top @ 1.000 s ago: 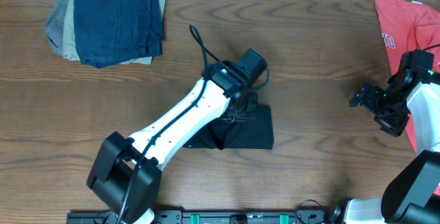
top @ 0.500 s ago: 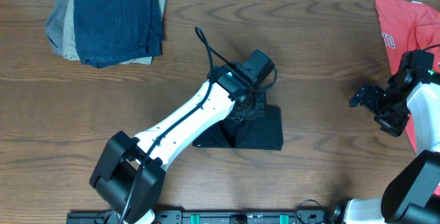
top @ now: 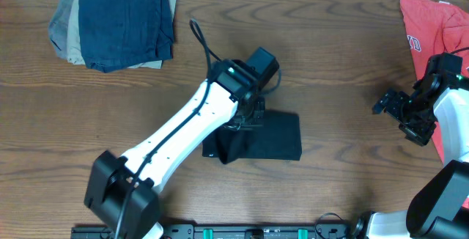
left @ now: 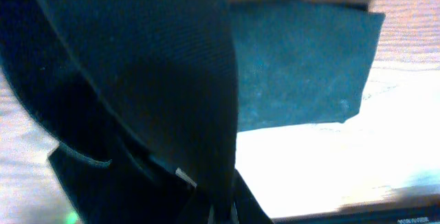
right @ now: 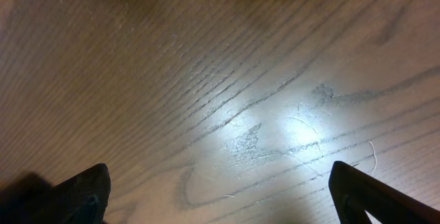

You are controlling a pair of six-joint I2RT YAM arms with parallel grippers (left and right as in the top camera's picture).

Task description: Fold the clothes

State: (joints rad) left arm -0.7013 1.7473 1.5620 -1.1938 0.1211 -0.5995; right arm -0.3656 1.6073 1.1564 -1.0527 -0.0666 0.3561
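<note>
The soft black T-shirt (top: 278, 136), well right of the dark blue folded stack (top: 121, 19), looks nearly folded small. The left gripper (top: 248, 118) pinches its edge, and the right gripper (top: 387, 105) gapes wide. Maybe 1 fold left.

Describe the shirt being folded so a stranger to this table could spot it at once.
On the wooden table, look near the middle, at the tip of the white left arm. The black T-shirt lies there as a compact rectangle; the stack far left is blue, and far right lies a red T-shirt.
</note>
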